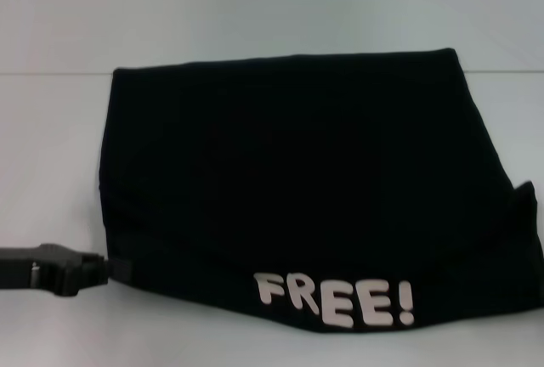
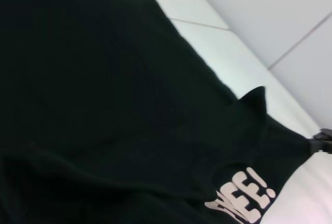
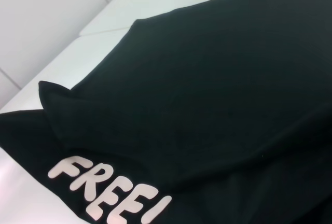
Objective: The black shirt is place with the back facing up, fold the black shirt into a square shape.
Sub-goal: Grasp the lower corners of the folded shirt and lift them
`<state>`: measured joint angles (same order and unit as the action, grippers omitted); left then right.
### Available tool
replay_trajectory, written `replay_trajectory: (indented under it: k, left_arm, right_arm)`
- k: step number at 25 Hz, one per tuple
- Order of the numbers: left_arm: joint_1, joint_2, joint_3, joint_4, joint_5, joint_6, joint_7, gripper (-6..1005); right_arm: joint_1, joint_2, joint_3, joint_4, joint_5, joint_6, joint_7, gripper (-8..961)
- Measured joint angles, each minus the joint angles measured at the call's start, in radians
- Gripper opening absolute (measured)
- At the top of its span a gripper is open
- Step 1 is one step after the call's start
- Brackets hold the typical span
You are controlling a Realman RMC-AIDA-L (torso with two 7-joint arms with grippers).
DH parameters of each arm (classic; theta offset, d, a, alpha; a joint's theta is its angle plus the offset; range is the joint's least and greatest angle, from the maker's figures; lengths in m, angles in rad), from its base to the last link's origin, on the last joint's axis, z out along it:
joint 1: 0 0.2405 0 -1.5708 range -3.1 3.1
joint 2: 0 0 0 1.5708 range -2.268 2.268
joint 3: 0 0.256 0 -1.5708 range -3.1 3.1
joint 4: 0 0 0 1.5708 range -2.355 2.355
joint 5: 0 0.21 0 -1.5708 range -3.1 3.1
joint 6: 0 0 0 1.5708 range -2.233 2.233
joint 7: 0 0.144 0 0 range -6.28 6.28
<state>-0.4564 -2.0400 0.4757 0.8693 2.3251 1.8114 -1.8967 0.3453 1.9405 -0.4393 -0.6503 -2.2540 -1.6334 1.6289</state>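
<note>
The black shirt lies on the white table as a broad folded block, much bigger than the grippers. White letters "FREE!" show along its near edge. My left gripper comes in low from the left and is shut on the shirt's near-left corner. The head view does not show my right gripper. In the left wrist view the right gripper sits at the shirt's near-right corner, where the fabric tapers to a point in its grip. A pointed flap stands up near the lettering.
The white table spreads around the shirt on the left and in front. A seam line runs across the table behind the shirt's far edge.
</note>
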Motion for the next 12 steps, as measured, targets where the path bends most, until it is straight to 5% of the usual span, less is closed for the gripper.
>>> replay_trajectory:
  k: [12]
  left_arm:
    - [0.028,-0.001,-0.026,-0.002,0.048,0.143,0.053,-1]
  right_arm:
    - [-0.090,-0.010,0.049,-0.035,-0.006,-0.140,-0.052,36]
